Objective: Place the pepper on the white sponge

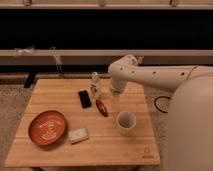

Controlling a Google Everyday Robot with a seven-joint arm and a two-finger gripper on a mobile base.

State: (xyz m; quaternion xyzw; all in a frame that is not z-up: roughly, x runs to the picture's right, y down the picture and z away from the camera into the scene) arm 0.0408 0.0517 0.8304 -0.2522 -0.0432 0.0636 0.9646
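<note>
The dark-red pepper (101, 107) lies on the wooden table (60, 90), just right of the black phone. The off-white sponge (78, 135) lies near the front, right of the orange plate. My gripper (115, 95) hangs from the white arm over the table's middle back, a little right of and behind the pepper, next to the small white bottle. It holds nothing that I can see.
A black phone (84, 98) lies left of the pepper. A small white bottle (94, 85) stands behind it. A white cup (125, 122) stands to the front right. An orange plate (47, 127) sits at the front left.
</note>
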